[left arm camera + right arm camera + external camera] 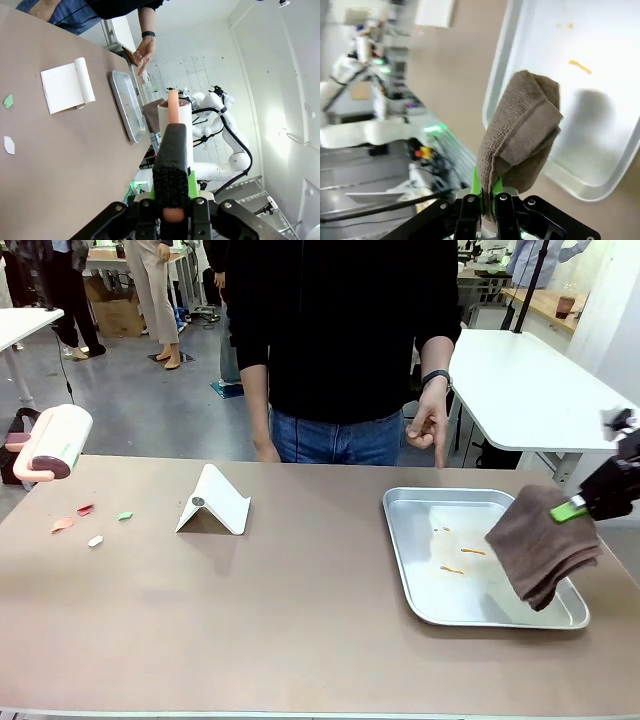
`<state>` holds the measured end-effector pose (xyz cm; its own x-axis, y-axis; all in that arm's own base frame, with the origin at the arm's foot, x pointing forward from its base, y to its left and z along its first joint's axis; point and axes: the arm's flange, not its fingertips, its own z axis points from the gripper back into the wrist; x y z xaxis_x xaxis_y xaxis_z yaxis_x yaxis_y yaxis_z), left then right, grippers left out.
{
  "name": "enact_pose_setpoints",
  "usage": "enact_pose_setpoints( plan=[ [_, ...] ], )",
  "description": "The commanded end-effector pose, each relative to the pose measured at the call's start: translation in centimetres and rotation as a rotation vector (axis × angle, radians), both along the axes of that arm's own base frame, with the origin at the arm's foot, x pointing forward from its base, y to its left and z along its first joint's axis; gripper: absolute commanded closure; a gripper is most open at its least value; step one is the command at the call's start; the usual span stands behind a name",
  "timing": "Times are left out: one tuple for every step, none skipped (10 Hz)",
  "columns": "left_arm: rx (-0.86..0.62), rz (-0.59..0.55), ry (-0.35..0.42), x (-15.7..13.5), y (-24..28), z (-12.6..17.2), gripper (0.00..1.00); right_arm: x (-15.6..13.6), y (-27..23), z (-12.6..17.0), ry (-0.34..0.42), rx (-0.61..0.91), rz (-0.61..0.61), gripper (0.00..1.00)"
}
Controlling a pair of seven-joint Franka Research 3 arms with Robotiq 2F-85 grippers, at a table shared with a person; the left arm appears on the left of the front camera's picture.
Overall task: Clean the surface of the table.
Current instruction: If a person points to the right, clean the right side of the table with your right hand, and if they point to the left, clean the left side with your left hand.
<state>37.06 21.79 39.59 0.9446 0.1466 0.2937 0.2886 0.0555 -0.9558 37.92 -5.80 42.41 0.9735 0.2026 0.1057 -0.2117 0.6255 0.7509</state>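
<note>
The tan worktop (300, 630) spans the frame, a person's hand (430, 425) pointing down at its far edge; a metal tray (398, 540) lies at right, the right claw (572, 508) clamped on a brown cloth (540, 555) hanging over it; the left claw (172, 170) grips a lint roller (50, 440) by its pink handle at far left; a folded white stand (213, 505) and small paper scraps (62, 525) lie between.
</note>
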Motion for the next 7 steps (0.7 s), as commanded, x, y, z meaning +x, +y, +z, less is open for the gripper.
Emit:
enact_pose_setpoints(
  plan=[
    [-0.01, -0.013, -0.019, -0.3, 0.0, 0.3, 1.0, 2.5, 1.5, -0.4, 0.029, -0.215, 0.028, 0.92],
    [-0.01, -0.013, -0.019, -0.3, 0.0, 0.3, 1.0, 3.6, 2.0, -0.4, 0.004, -0.284, 0.011, 0.92],
    [-0.01, -0.013, -0.019, -0.3, 0.0, 0.3, 1.0, 4.3, 2.2, -0.3, -0.015, -0.343, -0.024, 0.92],
    [-0.01, -0.013, -0.019, -0.3, 0.0, 0.3, 1.0, 4.9, 2.4, -0.2, -0.048, -0.42, -0.075, 0.92],
    [-0.01, -0.013, -0.019, -0.3, 0.0, 0.3, 1.0, 5.6, 2.3, -0.2, -0.086, -0.47, -0.116, 0.92],
    [-0.01, -0.013, -0.019, -0.3, 0.0, 0.3, 1.0, 6.4, 2.3, -0.1, -0.142, -0.503, -0.158, 0.92],
    [-0.01, -0.013, -0.019, -0.3, 0.0, 0.3, 1.0, 7.0, 2.4, -0.2, -0.181, -0.528, -0.184, 0.92]
  ],
)
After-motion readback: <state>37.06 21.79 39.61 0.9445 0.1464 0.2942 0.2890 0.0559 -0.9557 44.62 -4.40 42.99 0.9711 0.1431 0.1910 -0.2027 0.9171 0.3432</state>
